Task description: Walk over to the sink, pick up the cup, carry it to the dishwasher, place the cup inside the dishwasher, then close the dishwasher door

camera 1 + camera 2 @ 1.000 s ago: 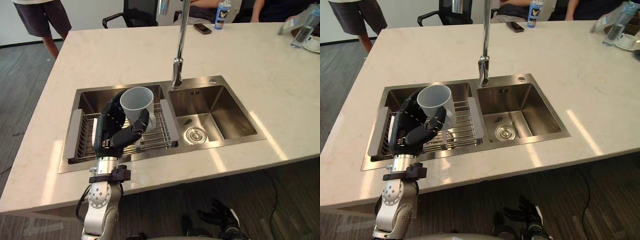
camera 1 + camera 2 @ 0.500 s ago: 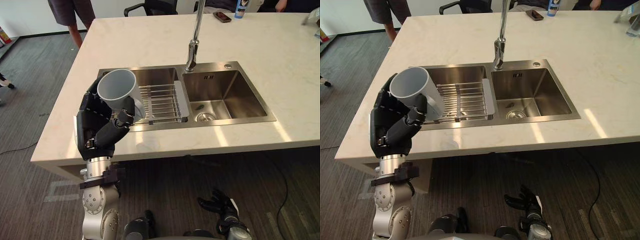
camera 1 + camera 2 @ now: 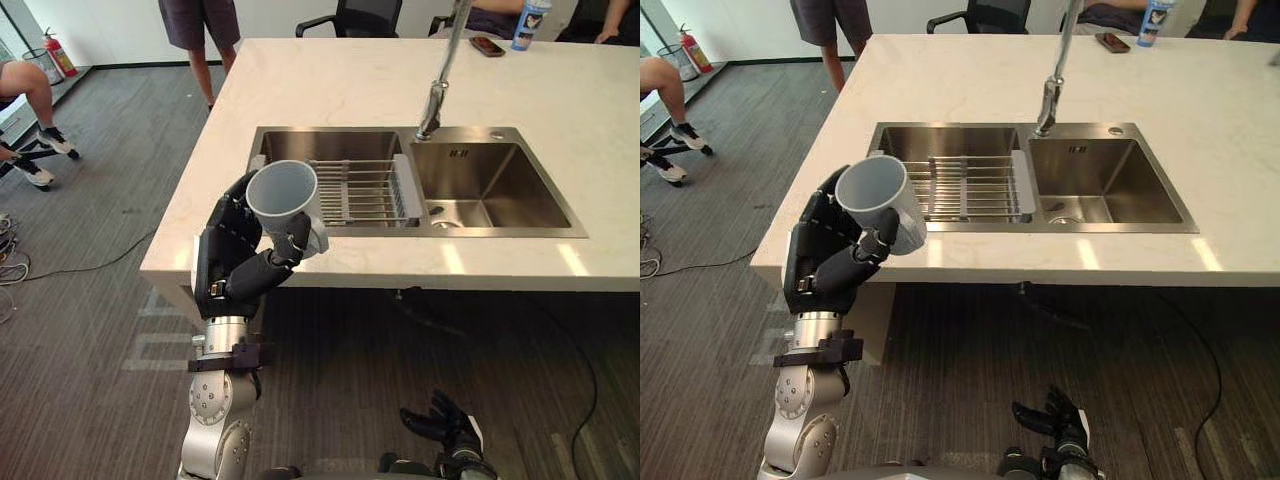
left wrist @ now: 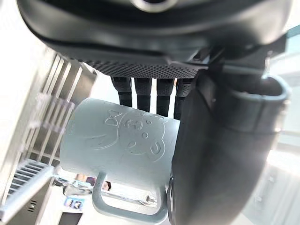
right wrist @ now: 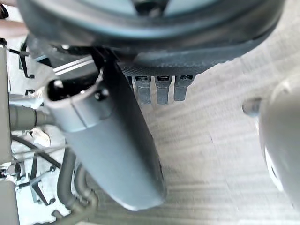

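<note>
A pale grey cup (image 3: 283, 192) with a handle sits tilted in my left hand (image 3: 235, 265), mouth up. The fingers and thumb are curled round it, and the left wrist view shows the cup (image 4: 122, 145) pressed between the fingers and the thumb (image 4: 211, 154). Hand and cup hang in front of the front left corner of the counter (image 3: 330, 90), over the floor. The double steel sink (image 3: 500, 170) with its wire rack (image 3: 365, 190) lies further right. My right hand (image 3: 445, 425) hangs low over the floor with its fingers straight, seen too in the right wrist view (image 5: 112, 150).
A tall faucet (image 3: 435, 95) rises behind the sink. One person (image 3: 200, 25) stands at the counter's far left corner; a seated person's legs (image 3: 30, 90) are at the far left, near a fire extinguisher (image 3: 58, 55). Grey carpet (image 3: 90, 300) spreads left and in front.
The view has drawn back and swung left, so the counter looks farther off. My left hand has kept the cup and carried it from over the sink rack to the counter's corner.
</note>
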Controlling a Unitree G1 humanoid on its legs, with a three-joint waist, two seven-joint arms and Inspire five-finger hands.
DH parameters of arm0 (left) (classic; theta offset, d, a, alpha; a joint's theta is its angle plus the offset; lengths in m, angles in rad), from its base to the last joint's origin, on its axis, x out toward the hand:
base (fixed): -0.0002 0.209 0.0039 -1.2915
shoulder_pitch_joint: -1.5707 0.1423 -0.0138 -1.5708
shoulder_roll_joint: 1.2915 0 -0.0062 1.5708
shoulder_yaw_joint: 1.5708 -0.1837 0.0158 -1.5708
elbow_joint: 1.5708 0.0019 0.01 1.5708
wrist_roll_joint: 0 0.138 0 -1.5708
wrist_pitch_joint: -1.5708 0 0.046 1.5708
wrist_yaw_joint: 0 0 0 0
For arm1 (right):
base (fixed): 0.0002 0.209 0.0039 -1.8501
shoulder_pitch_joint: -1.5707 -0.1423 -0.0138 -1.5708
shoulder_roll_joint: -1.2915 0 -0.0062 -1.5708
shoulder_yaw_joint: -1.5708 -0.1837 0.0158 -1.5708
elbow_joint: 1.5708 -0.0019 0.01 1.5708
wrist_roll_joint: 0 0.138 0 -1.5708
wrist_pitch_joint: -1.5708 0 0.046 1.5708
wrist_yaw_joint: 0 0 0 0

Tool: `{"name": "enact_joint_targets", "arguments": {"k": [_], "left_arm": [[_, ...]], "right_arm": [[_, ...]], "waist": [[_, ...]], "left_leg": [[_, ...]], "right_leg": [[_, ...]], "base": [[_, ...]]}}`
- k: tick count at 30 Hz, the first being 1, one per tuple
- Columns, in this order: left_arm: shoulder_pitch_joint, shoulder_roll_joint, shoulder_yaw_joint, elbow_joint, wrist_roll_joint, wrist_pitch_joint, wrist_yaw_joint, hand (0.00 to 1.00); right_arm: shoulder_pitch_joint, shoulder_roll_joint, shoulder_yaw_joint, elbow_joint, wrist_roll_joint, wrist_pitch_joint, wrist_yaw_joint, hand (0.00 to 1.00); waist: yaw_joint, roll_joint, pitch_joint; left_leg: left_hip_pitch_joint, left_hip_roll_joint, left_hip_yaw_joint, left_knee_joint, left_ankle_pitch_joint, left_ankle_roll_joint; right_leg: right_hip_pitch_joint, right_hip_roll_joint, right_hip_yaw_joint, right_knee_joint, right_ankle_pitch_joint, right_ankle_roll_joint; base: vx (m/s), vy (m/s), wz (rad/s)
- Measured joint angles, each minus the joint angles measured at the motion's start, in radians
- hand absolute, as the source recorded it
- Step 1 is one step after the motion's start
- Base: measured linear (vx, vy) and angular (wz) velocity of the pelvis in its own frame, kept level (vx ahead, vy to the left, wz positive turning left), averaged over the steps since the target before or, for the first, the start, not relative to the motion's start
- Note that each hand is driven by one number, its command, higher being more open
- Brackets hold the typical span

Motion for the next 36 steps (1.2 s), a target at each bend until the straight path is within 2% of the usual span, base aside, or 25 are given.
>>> {"name": "enact_joint_targets", "arguments": {"k": [5,7,8,9,10,11,13,16,18,19,20,21,22,23,24,25,26,27,28,29,30,31,32,33,36], "left_arm": [[0.0,0.019,-0.001,0.0,0.002,0.0,-0.002,0.3],[0.001,0.026,-0.016,0.0,0.005,0.001,-0.003,0.3],[0.003,0.03,-0.022,0.0,0.015,0.001,-0.003,0.3],[0.005,0.044,-0.018,0.0,0.023,0.0,-0.003,0.3],[0.006,0.048,-0.015,0.0,0.024,0.0,-0.001,0.3],[0.021,0.043,-0.001,-0.001,0.027,0.0,0.0,0.3],[0.056,0.033,0.022,-0.013,0.037,0.0,0.0,0.3],[0.104,0.003,0.03,-0.059,0.038,0.0,0.001,0.3],[0.11,-0.016,0.028,-0.088,0.038,0.002,0.001,0.3],[0.11,-0.022,0.03,-0.101,0.038,0.002,0.003,0.3],[0.111,-0.024,0.043,-0.115,0.037,0.0,0.006,0.3],[0.109,-0.025,0.048,-0.119,0.036,-0.003,0.008,0.3],[0.109,-0.025,0.049,-0.119,0.036,-0.004,0.008,0.3],[0.111,-0.026,0.038,-0.12,0.036,-0.011,0.006,0.3],[0.111,-0.025,0.039,-0.12,0.036,-0.018,0.005,0.3],[0.11,-0.026,0.045,-0.125,0.035,-0.029,0.005,0.3],[0.11,-0.024,0.054,-0.125,0.03,-0.033,0.006,0.3],[0.111,-0.021,0.067,-0.124,0.029,-0.032,0.006,0.3],[0.112,-0.021,0.068,-0.123,0.029,-0.032,0.005,0.3],[0.114,-0.037,0.067,-0.117,0.029,-0.032,0.005,0.3],[0.113,-0.038,0.068,-0.113,0.029,-0.022,0.007,0.3],[0.113,-0.034,0.065,-0.113,0.029,-0.021,0.007,0.3],[0.112,-0.021,0.056,-0.114,0.03,-0.024,0.007,0.3],[0.112,-0.009,0.056,-0.114,0.03,-0.023,0.007,0.3],[0.108,0.003,0.05,-0.114,0.029,-0.024,0.008,0.3]], "right_arm": [[-0.014,-0.01,0.0,0.002,0.0,0.0,-0.001,0.9],[-0.01,-0.014,-0.003,0.002,-0.001,0.0,-0.006,0.9],[0.004,-0.013,-0.003,0.002,0.0,0.0,-0.01,0.9],[0.018,-0.007,-0.002,0.002,0.0,0.0,-0.011,0.9],[0.023,-0.007,-0.002,0.002,0.0,0.0,-0.012,0.9],[0.024,-0.008,-0.001,0.002,0.0,0.0,-0.012,0.9],[0.02,-0.008,0.002,-0.008,0.0,0.0,-0.015,0.9],[0.023,-0.007,0.022,-0.078,0.0,0.0,-0.023,0.9],[0.018,-0.003,0.019,-0.123,0.0,-0.008,-0.034,0.9],[0.006,-0.004,0.012,-0.124,0.0,-0.014,-0.041,0.9],[-0.009,0.004,-0.002,-0.125,0.0,-0.016,-0.049,0.9],[-0.019,0.002,-0.003,-0.134,0.0,-0.02,-0.058,0.9],[-0.022,-0.004,-0.003,-0.14,0.0,-0.022,-0.062,0.9],[-0.022,-0.021,-0.003,-0.14,0.0,-0.023,-0.073,0.9],[-0.028,-0.025,-0.003,-0.14,0.0,-0.023,-0.076,0.9],[-0.044,-0.022,-0.004,-0.14,-0.001,-0.024,-0.08,0.9],[-0.066,-0.017,-0.015,-0.127,-0.002,-0.024,-0.08,0.9],[-0.079,-0.012,-0.014,-0.112,-0.003,-0.023,-0.08,0.9],[-0.079,-0.011,-0.014,-0.104,-0.005,-0.022,-0.08,0.9],[-0.083,-0.01,-0.011,-0.087,-0.01,-0.015,-0.081,0.9],[-0.083,-0.008,-0.009,-0.071,-0.011,-0.004,-0.075,0.9],[-0.083,-0.003,-0.007,-0.063,-0.011,0.003,-0.075,0.9],[-0.081,0.01,0.002,-0.057,-0.011,0.01,-0.074,0.9],[-0.079,0.017,0.013,-0.062,-0.011,0.01,-0.074,0.9],[-0.062,0.031,0.03,-0.134,-0.012,0.008,-0.071,0.9]], "waist": [[-0.002,-0.004,-0.002],[-0.008,-0.007,0.0],[-0.008,-0.015,0.0],[-0.008,-0.039,-0.005],[-0.005,-0.048,-0.007],[0.002,-0.049,-0.008],[0.013,-0.047,-0.01],[0.031,-0.044,-0.012],[0.029,-0.047,-0.01],[0.029,-0.05,-0.008],[0.041,-0.056,-0.004],[0.048,-0.053,-0.004],[0.048,-0.043,-0.008],[0.042,-0.034,-0.012],[0.044,-0.028,-0.016],[0.045,-0.036,-0.016],[0.034,-0.046,-0.008],[0.026,-0.06,0.001],[0.026,-0.053,0.0],[0.023,-0.045,0.006],[0.012,-0.04,0.011],[0.004,-0.037,0.013],[-0.001,-0.038,0.016],[-0.001,-0.039,0.017],[-0.002,-0.047,0.018]], "left_leg": [[-0.001,-0.008,-0.022,0.001,0.004,0.007],[-0.002,-0.01,-0.056,0.005,0.011,0.017],[-0.004,-0.015,-0.087,0.012,0.014,0.021],[-0.016,-0.032,-0.118,0.021,0.018,0.021],[-0.026,-0.04,-0.135,0.025,0.018,0.019],[-0.038,-0.041,-0.161,0.029,0.022,0.012],[-0.06,-0.036,-0.193,0.032,0.031,0.002],[-0.131,-0.032,-0.277,0.074,0.041,-0.013],[-0.187,-0.036,-0.234,0.086,0.072,-0.008],[-0.198,-0.031,-0.187,0.072,0.096,0.014],[-0.206,0.007,-0.053,0.085,0.073,0.064],[-0.225,0.095,0.148,0.17,0.023,0.095],[-0.228,0.134,0.218,0.202,0.012,0.098],[-0.228,0.142,0.251,0.226,0.009,0.092],[-0.233,0.125,0.239,0.223,0.008,0.09],[-0.254,0.085,0.214,0.222,0.0,0.085],[-0.265,0.05,0.21,0.223,-0.007,0.096],[-0.273,0.04,0.22,0.286,-0.041,0.114],[-0.275,0.043,0.22,0.336,-0.075,0.122],[-0.26,0.024,0.188,0.369,-0.131,0.116],[-0.247,-0.009,0.137,0.373,-0.152,0.142],[-0.241,-0.017,0.11,0.37,-0.157,0.149],[-0.225,-0.029,0.056,0.361,-0.162,0.153],[-0.209,-0.04,0.018,0.347,-0.15,0.153],[-0.144,-0.083,-0.077,0.304,-0.146,0.15]], "right_leg": [[0.003,-0.001,0.008,0.025,-0.005,-0.01],[-0.003,0.008,0.1,0.065,-0.032,-0.051],[-0.005,0.019,0.195,0.092,-0.068,-0.085],[-0.004,0.017,0.256,0.111,-0.121,-0.082],[-0.004,0.01,0.257,0.113,-0.138,-0.057],[-0.002,0.009,0.239,0.114,-0.142,-0.033],[0.001,0.013,0.209,0.106,-0.138,-0.013],[0.006,0.02,0.12,0.094,-0.12,0.001],[0.012,0.007,0.04,0.094,-0.12,0.0],[0.021,-0.007,0.005,0.091,-0.12,0.0],[0.033,-0.017,-0.029,0.081,-0.12,-0.001],[0.058,-0.018,-0.073,0.072,-0.12,0.0],[0.075,-0.017,-0.1,0.071,-0.12,0.001],[0.108,-0.028,-0.151,0.074,-0.125,0.005],[0.112,-0.04,-0.162,0.077,-0.129,0.004],[0.112,-0.069,-0.179,0.082,-0.159,0.005],[0.111,-0.103,-0.203,0.098,-0.179,0.016],[0.113,-0.131,-0.215,0.117,-0.202,0.024],[0.119,-0.141,-0.222,0.149,-0.219,0.027],[0.122,-0.177,-0.212,0.273,-0.241,0.003],[0.057,-0.22,-0.152,0.475,-0.194,-0.078],[0.019,-0.216,-0.089,0.555,-0.17,-0.116],[-0.034,-0.17,0.027,0.635,-0.196,-0.085],[-0.06,-0.136,0.085,0.647,-0.219,-0.072],[-0.119,-0.049,0.241,0.575,-0.267,-0.053]], "base": [[-0.04,0.024,0.1],[-0.06,0.013,0.56],[-0.07,-0.021,0.84],[-0.08,-0.055,0.86],[-0.11,-0.12,0.8],[-0.08,-0.116,0.55],[-0.07,-0.123,0.57],[-0.03,-0.106,0.83],[-0.03,-0.034,1.27],[-0.05,0.045,1.13],[-0.05,0.038,1.19],[-0.01,0.054,0.99],[0.05,0.1,1.25],[0.05,0.137,1.03],[0.03,0.195,1.14],[0.02,0.209,0.93],[0.04,0.293,1.13],[0.07,0.265,0.95],[0.15,0.258,0.86],[0.21,0.251,1.02],[0.23,0.237,1.15],[0.24,0.223,1.37],[0.28,0.163,1.25],[0.3,0.131,1.27],[0.35,0.04,1.15]]}}
